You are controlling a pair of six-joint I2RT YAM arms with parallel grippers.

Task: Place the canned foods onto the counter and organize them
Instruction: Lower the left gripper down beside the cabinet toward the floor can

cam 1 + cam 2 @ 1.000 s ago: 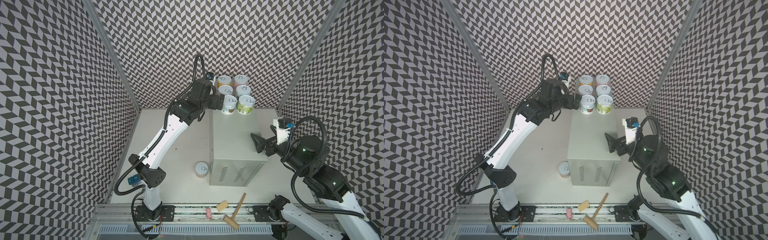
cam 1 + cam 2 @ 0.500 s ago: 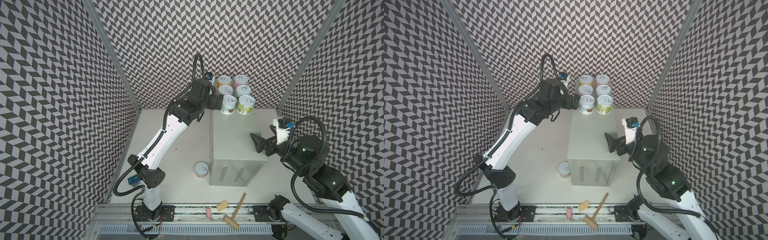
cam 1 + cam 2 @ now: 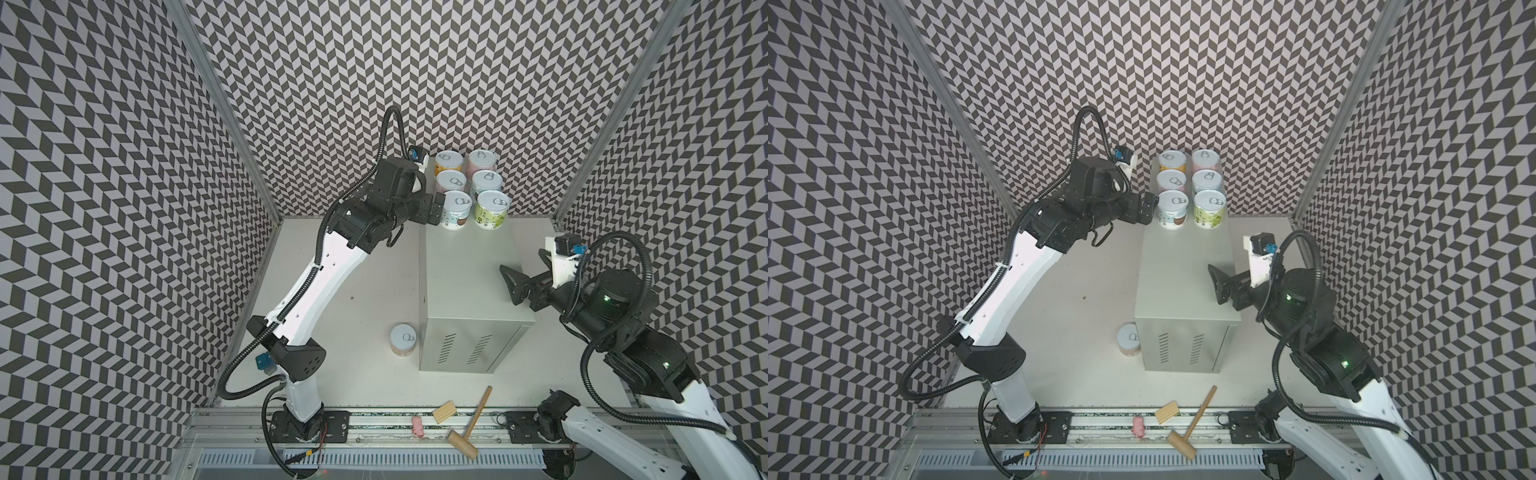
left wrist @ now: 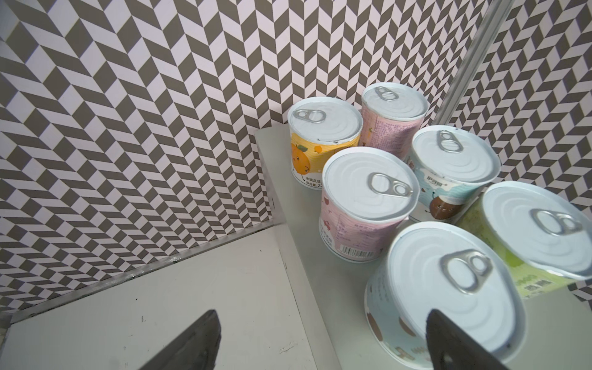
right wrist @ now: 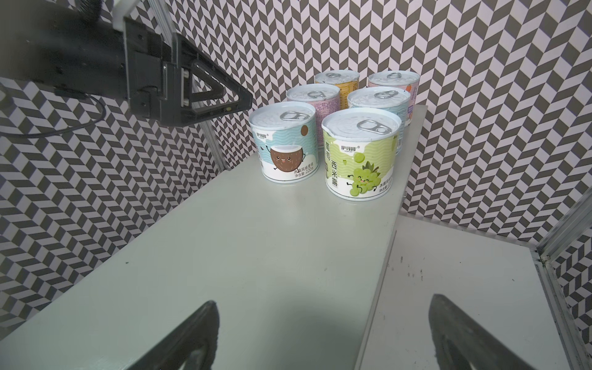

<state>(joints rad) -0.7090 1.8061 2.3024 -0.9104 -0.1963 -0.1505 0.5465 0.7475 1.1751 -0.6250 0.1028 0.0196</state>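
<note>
Hovering wide and empty, the left claw point(image 3: 436, 207) sits just beside the light-blue can point(image 3: 456, 210), one finger perhaps touching it. Past that can stand the green can point(image 3: 492, 209) and four more cans point(image 3: 451, 181), all on the cabinet tabletop point(image 3: 465, 270). The right claw point(image 3: 508, 284), also wide and empty, hangs well short of them. Far in front of the left claw, toward the arm bases, a seventh can point(image 3: 404, 339) stands on the white tabletop point(image 3: 365, 270).

Six upright cans point(image 3: 451, 181) at grey counter point(image 3: 465, 274) rear, seventh can point(image 3: 403, 338) beside its base
</note>
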